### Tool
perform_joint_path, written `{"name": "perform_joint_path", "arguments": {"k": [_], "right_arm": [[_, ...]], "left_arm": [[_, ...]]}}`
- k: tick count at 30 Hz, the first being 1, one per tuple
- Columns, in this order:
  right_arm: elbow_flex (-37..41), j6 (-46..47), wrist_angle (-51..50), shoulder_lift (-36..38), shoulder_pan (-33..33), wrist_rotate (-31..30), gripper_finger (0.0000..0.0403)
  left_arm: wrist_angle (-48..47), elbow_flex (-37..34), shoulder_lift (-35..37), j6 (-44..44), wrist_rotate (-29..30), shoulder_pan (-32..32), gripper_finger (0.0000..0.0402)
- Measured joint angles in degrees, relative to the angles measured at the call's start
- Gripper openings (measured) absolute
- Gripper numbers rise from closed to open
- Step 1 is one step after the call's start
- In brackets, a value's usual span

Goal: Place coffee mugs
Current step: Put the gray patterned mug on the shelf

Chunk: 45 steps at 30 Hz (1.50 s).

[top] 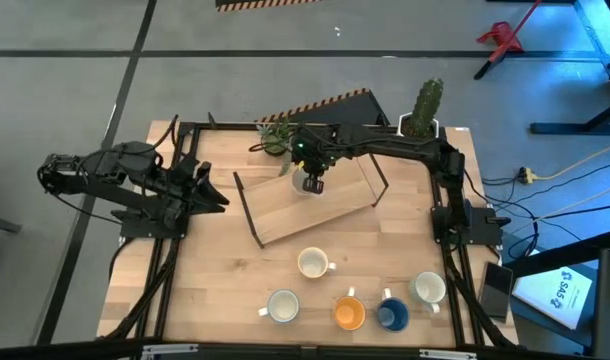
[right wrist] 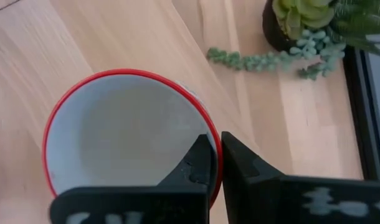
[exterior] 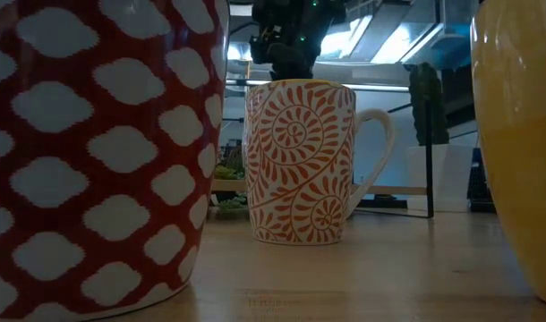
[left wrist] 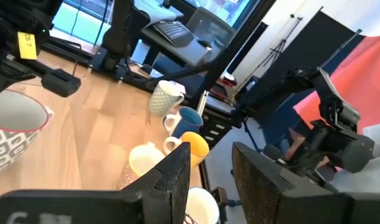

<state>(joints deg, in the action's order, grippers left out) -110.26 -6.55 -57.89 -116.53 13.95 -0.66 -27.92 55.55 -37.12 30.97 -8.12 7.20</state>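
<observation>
High view: right tool (top: pixel 313 183) holds a mug over the raised shelf (top: pixel 310 205) at 12 o'clock; five mugs (top: pixel 350 295) stand at 6 o'clock on the worktop (top: pixel 215 280). Left tool (top: pixel 213 192) waits at 9 o'clock.

Left wrist view: fingers slightly apart, empty.

Right wrist view: fingers clamped on the red-rimmed mug (right wrist: pixel 128 134) wall.

Right arm: reaches from the table's right edge across its far side, elbow bent, wrist turned down. Right gripper (top: pixel 312 183): fingers (right wrist: pixel 199 163) pinched on a mug rim. Left arm: folded high at left edge. Left gripper (top: pixel 217 196): fingers (left wrist: pixel 174 174) slightly parted, holding nothing.
</observation>
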Motion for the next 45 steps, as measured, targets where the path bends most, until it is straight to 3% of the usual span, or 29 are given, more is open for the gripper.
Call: {"name": "perform_joint_path", "arguments": {"k": [23, 36, 45], "right_arm": [[0.1, -3.0, -1.3, -1.6, 0.1, 0.4, 0.0016], [0.1, -3.5, 2.4, -1.5, 0.1, 0.8, 0.0132], [-5.0, -4.6, 1.4, -0.9, 0.0, 1.3, 0.0147]], "left_arm": [[0.1, 0.0, 0.0, -0.1, 0.5, -1.2, 0.0112], [0.1, 0.0, 0.0, -0.1, 0.6, -1.2, 0.0112], [0.0, 0.0, 0.0, -0.1, 0.6, -1.2, 0.0112]]}}
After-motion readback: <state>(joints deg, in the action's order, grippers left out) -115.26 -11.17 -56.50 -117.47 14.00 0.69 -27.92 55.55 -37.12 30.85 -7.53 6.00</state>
